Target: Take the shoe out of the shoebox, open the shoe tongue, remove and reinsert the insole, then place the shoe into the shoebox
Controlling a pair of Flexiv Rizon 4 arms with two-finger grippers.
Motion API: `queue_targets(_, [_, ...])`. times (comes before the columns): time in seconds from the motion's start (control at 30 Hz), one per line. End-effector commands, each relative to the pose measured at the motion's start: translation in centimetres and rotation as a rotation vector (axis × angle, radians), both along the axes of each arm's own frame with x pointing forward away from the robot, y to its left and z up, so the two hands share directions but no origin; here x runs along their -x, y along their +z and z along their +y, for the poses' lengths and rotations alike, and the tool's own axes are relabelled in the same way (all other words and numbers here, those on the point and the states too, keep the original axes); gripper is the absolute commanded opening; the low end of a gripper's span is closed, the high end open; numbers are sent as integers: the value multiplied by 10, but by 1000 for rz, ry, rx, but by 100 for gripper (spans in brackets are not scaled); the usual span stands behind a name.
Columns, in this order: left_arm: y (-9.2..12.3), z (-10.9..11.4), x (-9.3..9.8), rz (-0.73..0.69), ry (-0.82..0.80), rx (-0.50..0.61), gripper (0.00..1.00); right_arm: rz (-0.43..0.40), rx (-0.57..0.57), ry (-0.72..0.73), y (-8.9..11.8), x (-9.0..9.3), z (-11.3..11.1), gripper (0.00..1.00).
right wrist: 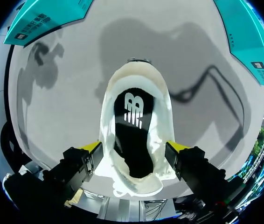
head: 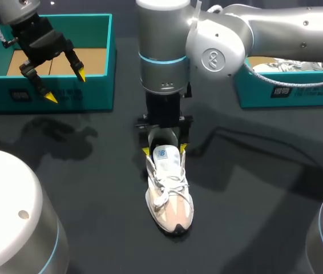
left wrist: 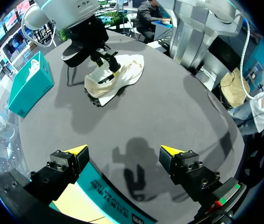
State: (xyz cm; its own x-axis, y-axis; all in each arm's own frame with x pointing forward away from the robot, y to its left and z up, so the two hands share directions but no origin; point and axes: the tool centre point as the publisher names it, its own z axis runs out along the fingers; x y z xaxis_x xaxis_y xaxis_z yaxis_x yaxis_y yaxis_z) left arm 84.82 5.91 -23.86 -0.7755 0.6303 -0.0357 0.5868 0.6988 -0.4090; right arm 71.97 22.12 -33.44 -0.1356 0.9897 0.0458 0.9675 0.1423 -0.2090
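A white and beige shoe stands on the dark table, toe toward the near edge. My right gripper points straight down over its opening. In the right wrist view the right gripper is open, with a yellow-tipped finger close beside each side of the shoe. The black insole shows inside the collar. My left gripper hangs open over the front wall of the left teal shoebox and holds nothing. From the left wrist, the left gripper faces the shoe from a distance.
A second teal box sits at the back right under my right arm and has white things inside it. The left shoebox and the right box flank the shoe's heel side. Two white cylinders stand at the near corners.
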Motion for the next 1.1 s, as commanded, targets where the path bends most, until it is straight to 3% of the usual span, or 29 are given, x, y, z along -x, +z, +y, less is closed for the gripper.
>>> queue_targets(0.03, [0, 0, -1, 1, -2, -3, 100, 1, -13, 0, -1, 3, -5, 100])
queue_targets(0.3, [0, 0, -1, 1, -2, -3, 100, 23, -30, 0, 0, 3, -5, 100])
queue_targets(1.07, [0, 0, -1, 1, -2, -3, 100, -52, 28, -51, 32, 13, -3, 100])
queue_targets(1.1, [0, 0, -1, 1, -2, -3, 100, -53, 31, -57, 33, 15, -3, 92])
